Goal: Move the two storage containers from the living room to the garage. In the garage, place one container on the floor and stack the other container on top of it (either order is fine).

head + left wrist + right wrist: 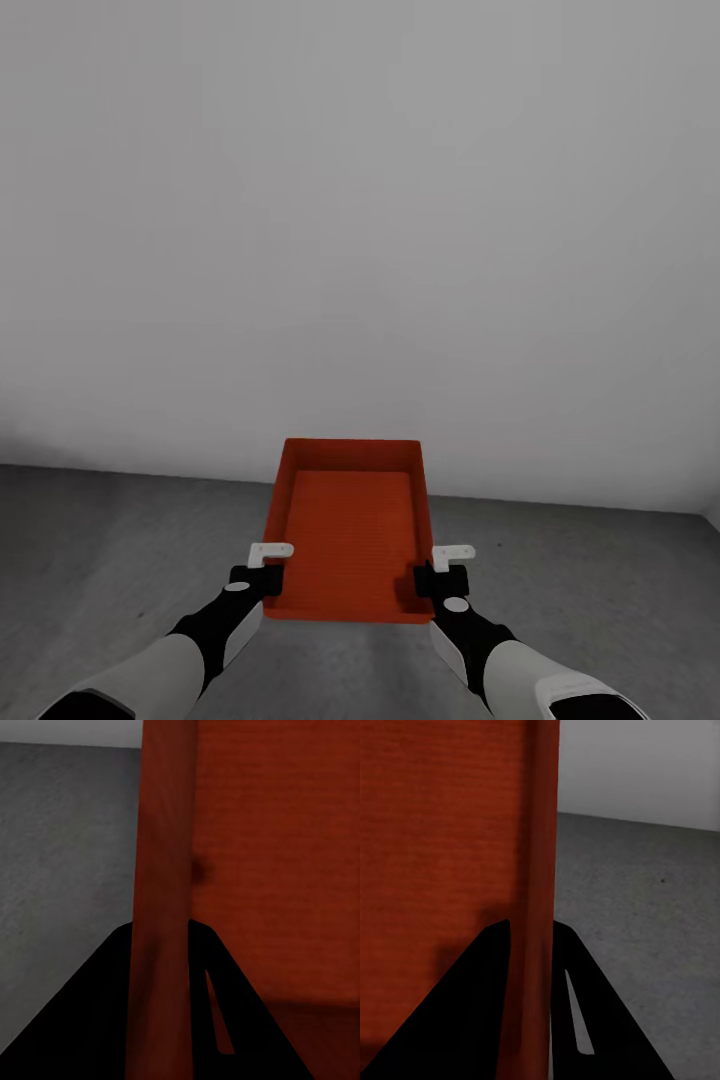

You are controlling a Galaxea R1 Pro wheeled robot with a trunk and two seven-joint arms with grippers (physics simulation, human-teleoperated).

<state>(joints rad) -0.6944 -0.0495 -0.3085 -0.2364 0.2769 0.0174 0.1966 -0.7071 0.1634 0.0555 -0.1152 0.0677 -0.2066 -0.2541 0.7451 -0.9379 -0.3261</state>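
An orange-red storage container [352, 525] hangs level in front of me, held between both arms above the dark grey concrete floor [120, 540] of the garage. My left gripper [262, 572] is shut on its left wall near the near corner, and that wall [161, 907] runs between the black fingers [90, 1020] in the left wrist view. My right gripper [445, 575] is shut on the right wall, seen as an orange rim [536, 907] between dark fingers [600, 1020]. The container is empty.
A plain white-grey wall [360, 220] stands close ahead, meeting the floor just beyond the container. Bare concrete spreads left and right of the arms. A wall corner shows at the far right [712, 512].
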